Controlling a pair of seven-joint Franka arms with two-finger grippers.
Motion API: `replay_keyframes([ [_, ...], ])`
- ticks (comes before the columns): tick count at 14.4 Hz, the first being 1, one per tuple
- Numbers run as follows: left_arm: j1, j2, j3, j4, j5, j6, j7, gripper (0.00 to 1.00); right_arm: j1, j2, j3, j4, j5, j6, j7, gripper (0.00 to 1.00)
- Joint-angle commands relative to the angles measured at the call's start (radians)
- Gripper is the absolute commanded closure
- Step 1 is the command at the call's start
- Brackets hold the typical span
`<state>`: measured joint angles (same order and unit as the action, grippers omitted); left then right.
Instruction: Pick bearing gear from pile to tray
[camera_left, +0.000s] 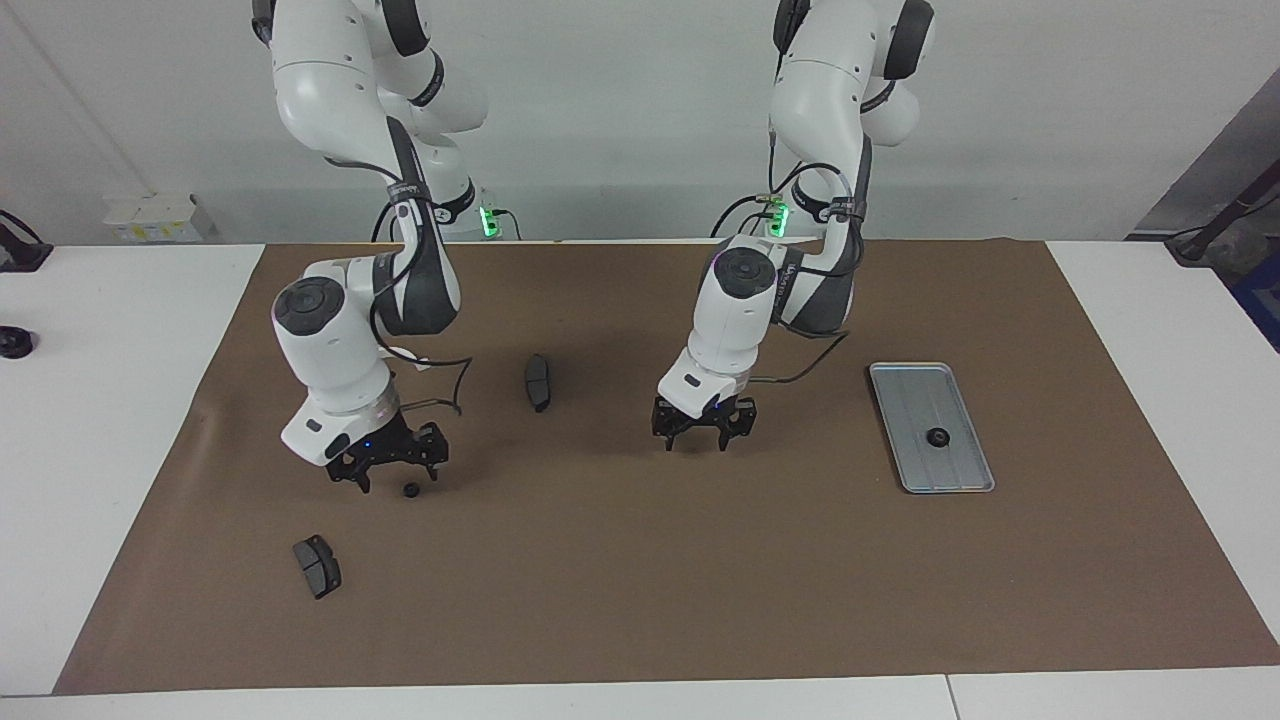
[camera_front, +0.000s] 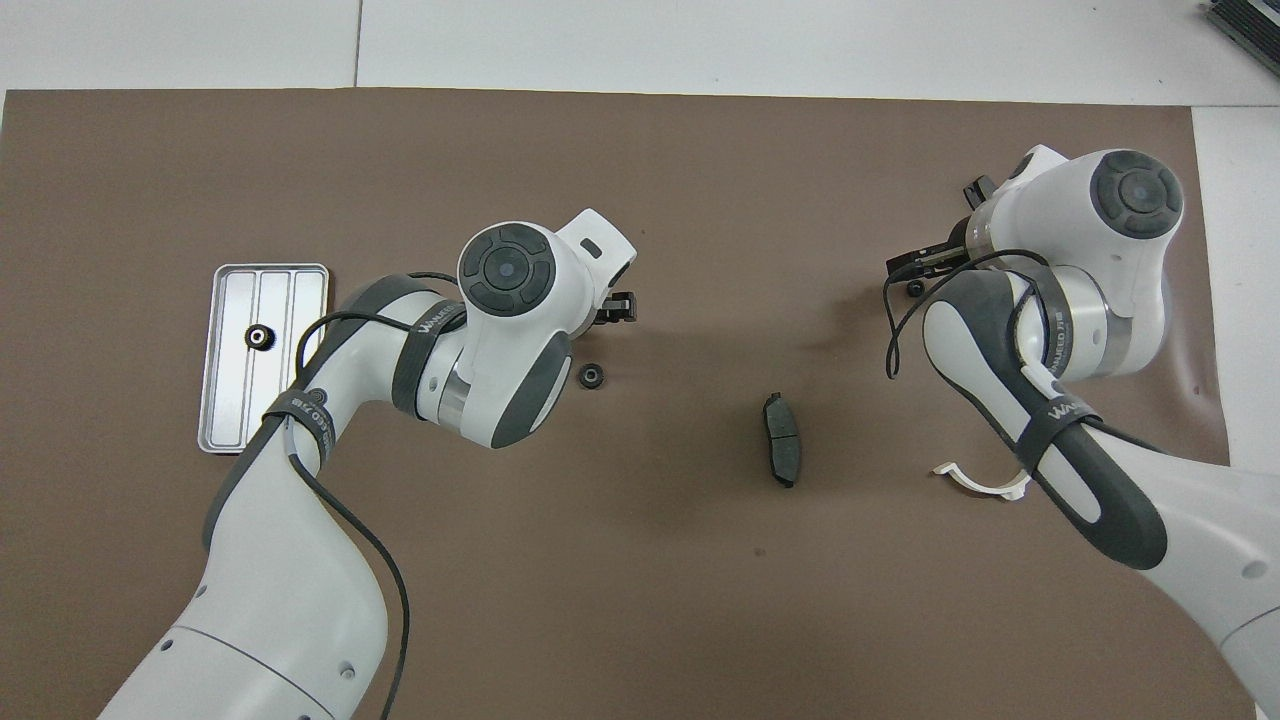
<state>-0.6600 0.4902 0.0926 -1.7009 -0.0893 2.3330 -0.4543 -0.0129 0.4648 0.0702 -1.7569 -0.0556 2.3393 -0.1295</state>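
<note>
The silver tray (camera_left: 905, 400) lies toward the left arm's end of the table and holds one black gear (camera_left: 938, 437); the tray (camera_front: 300, 350) and its gear (camera_front: 260, 337) also show in the overhead view. My right gripper (camera_left: 398, 476) is open and low over the mat, with a loose black gear (camera_left: 410, 490) lying just at its fingers. That gear (camera_front: 915, 288) shows beside the right gripper (camera_front: 935, 262). My left gripper (camera_left: 700, 438) is open and empty over the middle of the mat. Another gear (camera_front: 591, 376) lies beside the left arm's wrist.
A dark pad (camera_left: 538, 382) lies between the two arms, also in the overhead view (camera_front: 782, 438). A second pad (camera_left: 317, 565) lies farther from the robots than the right gripper. A white half-ring bracket (camera_front: 985, 485) lies by the right arm. The brown mat (camera_left: 640, 600) covers the table.
</note>
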Motion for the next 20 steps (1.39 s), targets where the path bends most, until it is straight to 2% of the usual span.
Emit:
replay_keyframes([
  [1,-0.030,-0.008,0.019,-0.048,0.013,0.016,0.003,0.32,0.002,0.021,0.016,0.022,-0.001,-0.023,-0.024,0.04],
  [4,-0.050,-0.022,0.019,-0.081,0.013,-0.001,0.003,0.38,-0.005,0.018,0.016,0.013,0.000,-0.058,-0.068,0.43],
  [5,-0.052,-0.025,0.019,-0.086,0.013,-0.006,0.003,0.40,-0.008,0.014,0.016,-0.004,0.000,-0.058,-0.084,0.50],
  [7,-0.053,-0.030,0.019,-0.086,0.013,-0.038,0.003,0.50,-0.016,0.009,0.014,-0.016,-0.001,-0.055,-0.096,0.55],
  [9,-0.053,-0.033,0.018,-0.086,0.013,-0.061,0.003,0.61,-0.016,0.011,0.016,-0.023,-0.001,-0.032,-0.088,0.55],
  [11,-0.061,-0.038,0.018,-0.088,0.013,-0.080,0.003,0.66,-0.015,0.011,0.016,-0.026,0.000,-0.028,-0.087,0.55],
  [14,-0.061,-0.039,0.018,-0.088,0.013,-0.095,0.003,0.79,-0.016,0.006,0.016,-0.046,0.000,-0.028,-0.094,0.55],
  [16,-0.058,-0.039,0.019,-0.083,0.013,-0.112,0.005,0.95,-0.016,0.005,0.014,-0.055,0.000,-0.026,-0.096,0.55],
  [17,-0.050,-0.039,0.021,-0.075,0.013,-0.127,0.005,1.00,-0.016,0.005,0.016,-0.053,0.000,-0.026,-0.096,0.71],
  [18,-0.044,-0.038,0.021,-0.062,0.013,-0.142,0.006,1.00,-0.016,0.005,0.016,-0.052,0.000,-0.025,-0.093,0.89],
  [19,-0.035,-0.035,0.022,-0.036,0.011,-0.159,0.006,1.00,-0.018,0.006,0.016,-0.046,-0.001,-0.024,-0.093,1.00],
  [20,-0.014,-0.032,0.022,-0.008,0.013,-0.182,0.008,1.00,-0.016,0.006,0.016,-0.039,0.002,-0.024,-0.082,1.00],
])
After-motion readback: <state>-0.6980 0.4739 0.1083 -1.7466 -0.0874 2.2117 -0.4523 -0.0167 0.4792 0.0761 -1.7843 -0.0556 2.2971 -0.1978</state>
